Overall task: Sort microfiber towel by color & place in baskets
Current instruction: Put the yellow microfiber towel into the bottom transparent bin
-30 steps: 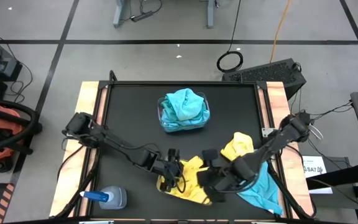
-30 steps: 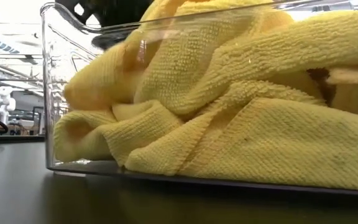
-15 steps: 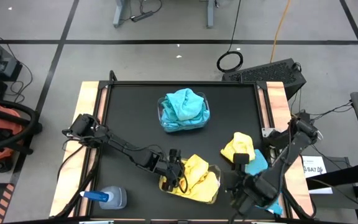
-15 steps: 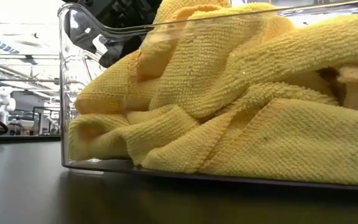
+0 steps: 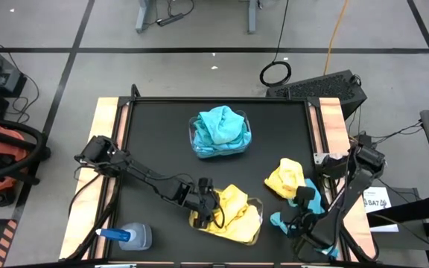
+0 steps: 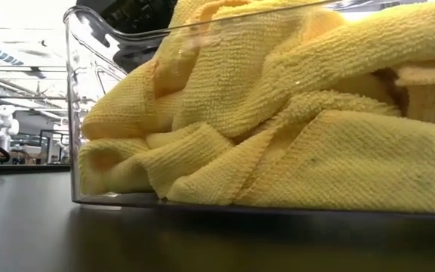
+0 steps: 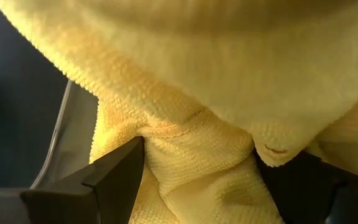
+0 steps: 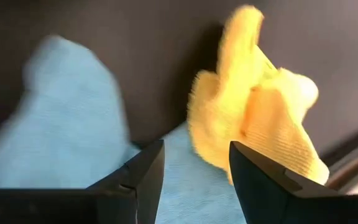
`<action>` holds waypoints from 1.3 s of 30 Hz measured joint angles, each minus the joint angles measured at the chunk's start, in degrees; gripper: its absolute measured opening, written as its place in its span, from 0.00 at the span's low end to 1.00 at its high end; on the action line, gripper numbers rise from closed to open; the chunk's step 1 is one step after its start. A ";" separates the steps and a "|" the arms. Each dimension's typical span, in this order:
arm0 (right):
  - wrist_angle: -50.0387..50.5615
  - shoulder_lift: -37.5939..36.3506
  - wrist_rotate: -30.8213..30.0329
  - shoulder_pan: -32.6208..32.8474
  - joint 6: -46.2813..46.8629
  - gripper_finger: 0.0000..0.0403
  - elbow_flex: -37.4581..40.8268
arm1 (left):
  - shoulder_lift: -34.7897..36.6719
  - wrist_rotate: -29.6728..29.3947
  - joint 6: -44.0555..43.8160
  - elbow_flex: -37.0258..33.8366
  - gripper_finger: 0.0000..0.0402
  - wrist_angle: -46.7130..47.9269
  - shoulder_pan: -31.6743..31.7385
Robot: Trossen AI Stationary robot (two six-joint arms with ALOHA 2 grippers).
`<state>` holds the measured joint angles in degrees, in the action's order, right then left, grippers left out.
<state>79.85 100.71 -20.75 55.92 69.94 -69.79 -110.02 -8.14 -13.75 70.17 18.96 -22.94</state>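
A clear basket near the table's near edge holds bunched yellow towels; they fill the low view behind the basket's wall. My left gripper reaches into it from the table's left, open around a yellow towel. The second basket, in the table's far middle, holds turquoise towels. A loose yellow towel lies partly on a loose turquoise towel at the right. My right gripper hovers open over that turquoise towel, with the yellow one just beyond. My left gripper has a gathered fold of a yellow towel between its two fingers, the cloth filling the gap and creasing at the finger. The fingers slant down into the basket from the table's left. The towel lies on the other yellow towels in the basket.
A clear spray bottle with a blue cap lies at the table's near left corner. Wooden side rails border the black mat. The mat's far left corner and the strip between the two baskets are bare.
My right arm has drawn back from over the yellow basket toward the table's right edge and now hangs over the loose turquoise towel. The yellow basket, uncovered, has slid a little along the table. My left gripper has stayed at the basket.
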 joint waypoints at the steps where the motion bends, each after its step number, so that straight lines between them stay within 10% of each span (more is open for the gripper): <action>1: -0.22 0.00 -0.06 0.08 0.39 0.43 1.65 | 0.03 0.02 -0.86 0.00 0.77 0.03 -0.04; 31: -36.87 -19.96 -8.53 -10.78 -6.91 0.42 36.18 | 12.18 4.24 -0.24 1.42 0.77 1.05 -0.43; 39: -39.13 -20.02 -8.21 -13.93 -12.40 0.16 37.48 | 13.25 4.93 1.21 1.53 0.77 1.08 -1.13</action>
<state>40.72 80.68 -28.97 41.99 57.54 -32.32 -96.77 -3.21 -12.53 71.70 20.04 -24.07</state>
